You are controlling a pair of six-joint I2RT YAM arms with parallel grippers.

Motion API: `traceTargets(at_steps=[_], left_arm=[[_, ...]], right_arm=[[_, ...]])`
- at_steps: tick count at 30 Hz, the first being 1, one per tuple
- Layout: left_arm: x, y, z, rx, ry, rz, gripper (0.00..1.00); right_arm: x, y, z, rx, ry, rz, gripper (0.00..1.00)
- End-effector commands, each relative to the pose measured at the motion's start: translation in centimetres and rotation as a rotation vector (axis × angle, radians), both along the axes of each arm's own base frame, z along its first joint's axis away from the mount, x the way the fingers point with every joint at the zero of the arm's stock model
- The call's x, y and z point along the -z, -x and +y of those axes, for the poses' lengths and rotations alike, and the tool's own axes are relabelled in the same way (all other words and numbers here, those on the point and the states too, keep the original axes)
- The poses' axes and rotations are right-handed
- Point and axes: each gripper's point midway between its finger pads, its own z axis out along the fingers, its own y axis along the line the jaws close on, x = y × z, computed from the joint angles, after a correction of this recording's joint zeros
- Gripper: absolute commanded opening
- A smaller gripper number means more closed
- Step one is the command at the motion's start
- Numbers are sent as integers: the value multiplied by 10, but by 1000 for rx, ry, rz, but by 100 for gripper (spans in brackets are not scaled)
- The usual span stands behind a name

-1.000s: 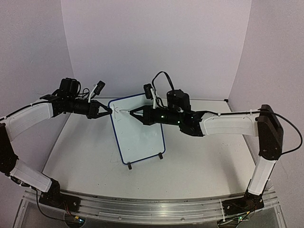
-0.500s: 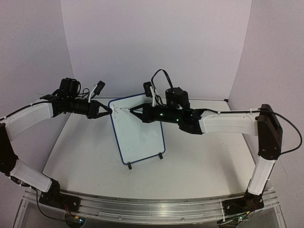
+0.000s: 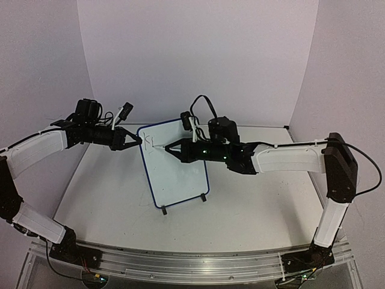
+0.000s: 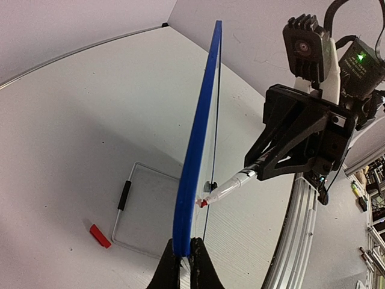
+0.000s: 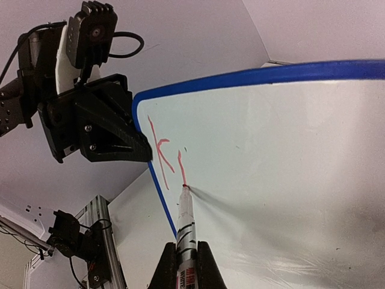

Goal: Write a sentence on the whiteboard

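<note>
Board: the whiteboard (image 3: 177, 174) stands upright on its two black feet (image 3: 163, 211) at mid-table (image 3: 258, 205), its face turned toward 4 o'clock in the overhead view.
Left hand: your left gripper (image 3: 137, 142) is pinched fully closed on the blue frame at the board's 10 o'clock corner. The left wrist view shows the frame edge clamped between its fingertips, which steadies the board.
Right hand: your right gripper (image 3: 167, 146) is clamped tight on a marker (image 5: 187, 220), holding its barrel with the tip pointing out ahead of the fingers.
Contact: the red tip is touching the white face near the board's 11 o'clock, just inside the frame and just beside the left hand's grip.
Done: the sentence (image 5: 181, 171) has barely begun — you have a "k" and a single downstroke of the second letter, in thin red strokes tucked into the top corner.
Left: nearly everything. The first word is unfinished, and the wide white area from 12 through 6 o'clock is bare.
Judgement: you are at the very start of the writing — the tip sits at the foot of the second letter, so the next letter would probably begin just toward 3 o'clock of it.
Watch: keep the left clamp steady, because the board looks light enough to tip under pen pressure.
</note>
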Motion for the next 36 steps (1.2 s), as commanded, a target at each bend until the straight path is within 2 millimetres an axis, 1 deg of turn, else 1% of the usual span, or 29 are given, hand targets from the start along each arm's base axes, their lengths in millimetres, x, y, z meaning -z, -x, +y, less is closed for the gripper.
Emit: traceTargets(at_steps=[1,3,4,7,9,12,15,21,36], left_arm=[[6,3,3,-1,-42,-17,0],[6,3,3,-1,-42,-19,0],[6,3,3,-2,-43,-18,0],[6,3,4,-3,-42,-20,0],[6,3,3,-2,-42,-19,0],[6,3,3,-1,-43,-18,0],[6,3,3,-2,-43,-17,0],[7,2,3,-2,-44,-16,0],[8,3,3,1,-43,-11,0]], right_arm=[[-10,1,-6,8,-14,-10,0],[-20,6,-6,-16,-39,-25,0],[-30,9,-7,-26,-60,-37,0],[-48,15,-8,-52,-99,-59,0],[-57,16,-7,-58,-114,-73,0],[-64,14,-4,-59,-124,-88,0],[-66,8,-1,-46,-125,-98,0],[-63,-4,4,-9,-110,-103,0],[-50,-15,10,27,-76,-92,0]])
